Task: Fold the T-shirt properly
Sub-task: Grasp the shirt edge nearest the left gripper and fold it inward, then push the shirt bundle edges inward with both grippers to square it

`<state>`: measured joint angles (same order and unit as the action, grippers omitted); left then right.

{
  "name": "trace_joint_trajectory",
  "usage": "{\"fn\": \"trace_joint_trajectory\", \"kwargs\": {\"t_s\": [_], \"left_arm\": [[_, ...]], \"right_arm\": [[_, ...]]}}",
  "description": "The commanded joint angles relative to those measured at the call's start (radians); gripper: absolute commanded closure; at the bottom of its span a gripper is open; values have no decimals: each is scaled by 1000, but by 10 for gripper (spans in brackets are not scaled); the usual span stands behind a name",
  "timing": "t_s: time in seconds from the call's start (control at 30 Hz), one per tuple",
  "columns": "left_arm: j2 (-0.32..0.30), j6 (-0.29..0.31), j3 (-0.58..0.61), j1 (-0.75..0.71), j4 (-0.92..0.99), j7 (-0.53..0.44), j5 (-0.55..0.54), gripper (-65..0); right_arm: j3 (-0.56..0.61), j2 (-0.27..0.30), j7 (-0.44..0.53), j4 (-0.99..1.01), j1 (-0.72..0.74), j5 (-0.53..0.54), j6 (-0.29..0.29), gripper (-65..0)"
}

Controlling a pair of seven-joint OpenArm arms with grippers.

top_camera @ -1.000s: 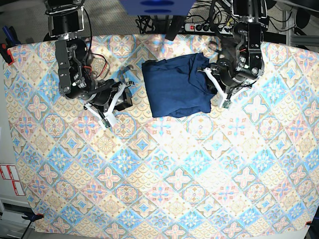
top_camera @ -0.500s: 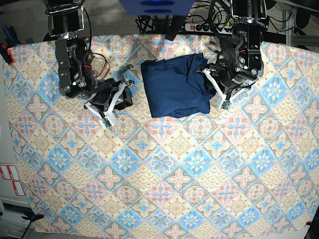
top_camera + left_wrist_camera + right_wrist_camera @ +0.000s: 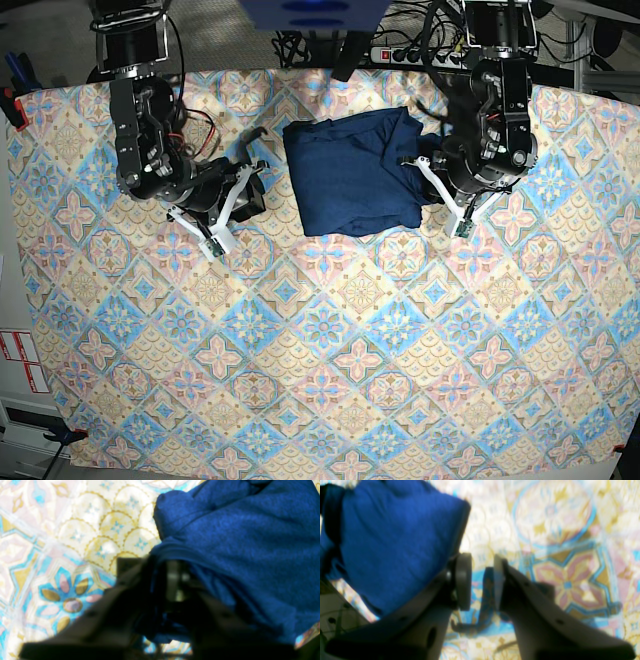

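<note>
A dark blue shirt (image 3: 352,172) lies folded into a compact rectangle near the table's (image 3: 320,350) far edge, seemingly nearly finished; the left pincer (image 3: 172,585) grips its edge, the right pincer (image 3: 482,580) hangs released beside it.

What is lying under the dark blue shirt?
Under the T-shirt only the patterned tablecloth shows, spreading around it. Whatever lies beneath the folded layers is covered.

Bright, glary — wrist views blurred.
</note>
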<state>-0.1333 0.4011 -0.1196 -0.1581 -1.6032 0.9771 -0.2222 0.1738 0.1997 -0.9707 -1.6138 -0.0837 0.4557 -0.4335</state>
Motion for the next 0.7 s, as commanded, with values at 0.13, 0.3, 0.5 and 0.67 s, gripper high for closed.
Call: {"fn": "trace_joint_trajectory", "kwargs": {"t_s": [0.13,0.3,0.5,0.67], "left_arm": [[19,5,1,48,25,-13,-3,0],[21,6,1,70,-39,-14,-12,0],[37,9,2,71,-245,-13,-13,0],[39,9,4,71,-253,-10,-41,0]], "right_arm": [[-3,4,20,-44,17,19,-5,-149],[-3,4,19,-50,17,19,-5,-149],[-3,4,19,-50,17,19,-5,-149],[-3,4,19,-50,17,19,-5,-149]]}}
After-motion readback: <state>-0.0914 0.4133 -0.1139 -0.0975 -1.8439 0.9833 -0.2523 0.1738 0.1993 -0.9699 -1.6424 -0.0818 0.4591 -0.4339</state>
